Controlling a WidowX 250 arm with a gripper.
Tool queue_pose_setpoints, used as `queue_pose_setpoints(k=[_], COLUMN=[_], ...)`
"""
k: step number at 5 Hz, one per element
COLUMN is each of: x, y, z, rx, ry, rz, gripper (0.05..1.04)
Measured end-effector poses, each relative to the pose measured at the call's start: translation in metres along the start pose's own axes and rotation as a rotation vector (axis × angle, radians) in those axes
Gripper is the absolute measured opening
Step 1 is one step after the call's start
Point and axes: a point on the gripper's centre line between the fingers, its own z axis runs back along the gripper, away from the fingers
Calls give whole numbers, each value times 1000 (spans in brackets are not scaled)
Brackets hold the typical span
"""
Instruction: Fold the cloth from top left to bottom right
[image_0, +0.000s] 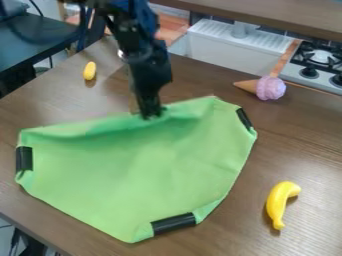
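Camera view: the end effector (152, 113) is sitting at the far edge of the green cloth (137, 167) and appears to be gripping it, closed on a bunched part of that edge. The cloth is lying on the desk (304, 150), its body spreading from the grip toward the near side of the view. Along the far edge the fabric is rising toward the grip and forming shaded folds.

Controlling relation: the near black strip (174, 223) is lying almost straight down the view from the end effector, slightly to the right, across the full body of the cloth. The left black strip (24, 158) and the right black strip (245, 119) are flanking that line, one on each side. In this inspector's judgement, the fold is calling for a carry along that line, over the cloth, toward the near strip. A path drifting toward either side strip would be skewing the fold. The yellow banana (281, 205) is resting apart from the cloth, right of the near strip, and is not obstructing that line.
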Motion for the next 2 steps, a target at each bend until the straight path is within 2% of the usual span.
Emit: queue_pose_setpoints(k=[1, 2], x=[1, 3], y=[-36, -61], z=[3, 7], rx=[-14, 0], ry=[-10, -24], rz=[-51, -28], gripper=[56, 56])
